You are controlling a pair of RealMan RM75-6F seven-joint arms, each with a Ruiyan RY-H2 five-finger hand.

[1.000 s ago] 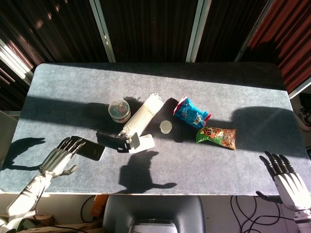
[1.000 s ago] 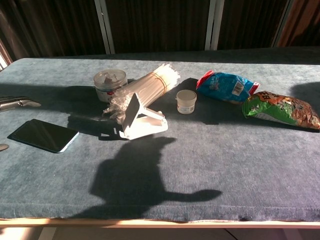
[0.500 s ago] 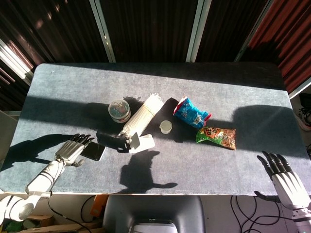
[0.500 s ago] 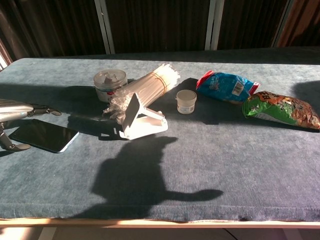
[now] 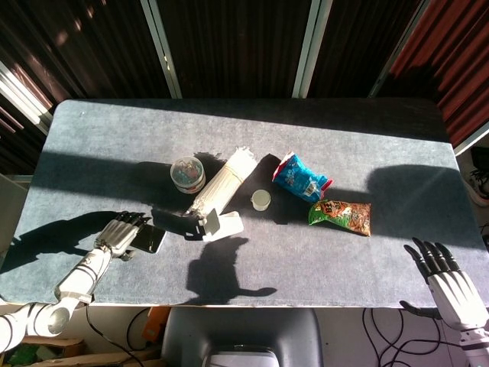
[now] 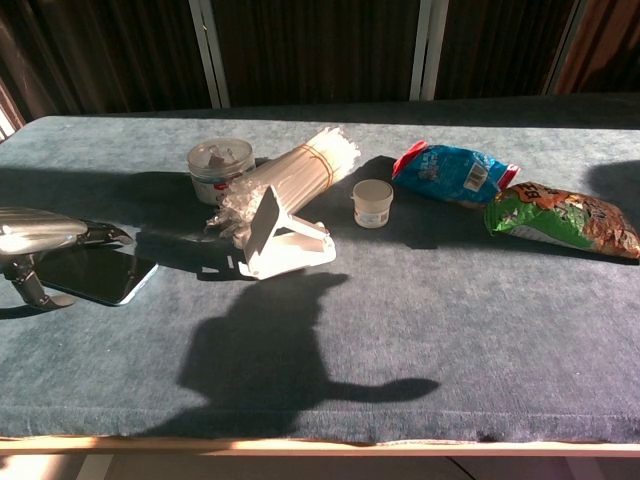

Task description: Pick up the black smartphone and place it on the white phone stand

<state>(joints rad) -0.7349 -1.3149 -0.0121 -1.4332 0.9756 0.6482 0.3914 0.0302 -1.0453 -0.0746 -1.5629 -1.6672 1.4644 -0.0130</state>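
Note:
The black smartphone (image 5: 150, 238) (image 6: 101, 276) lies flat on the grey table near its front left edge. My left hand (image 5: 118, 235) (image 6: 42, 243) reaches over the phone's left end. Its fingers stretch above the phone's far side and its thumb points down at the near side. The phone still lies on the table, and the hand covers its left part. The white phone stand (image 5: 222, 225) (image 6: 281, 240) stands empty to the right of the phone, a short way off. My right hand (image 5: 451, 284) hangs open with spread fingers off the table's front right corner, out of the chest view.
Behind the stand lie a bundle of white straws (image 5: 222, 183) (image 6: 292, 174) and a lidded jar (image 5: 187, 174) (image 6: 219, 165). A small white cup (image 5: 260, 200) (image 6: 373, 203), a blue snack bag (image 5: 300, 177) (image 6: 455, 172) and a green snack bag (image 5: 341, 215) (image 6: 560, 218) sit further right.
My left hand has slid right along the table's front and now covers the phone's left end, thumb lowered beside it. The phone has not moved. The right hand barely shifted.

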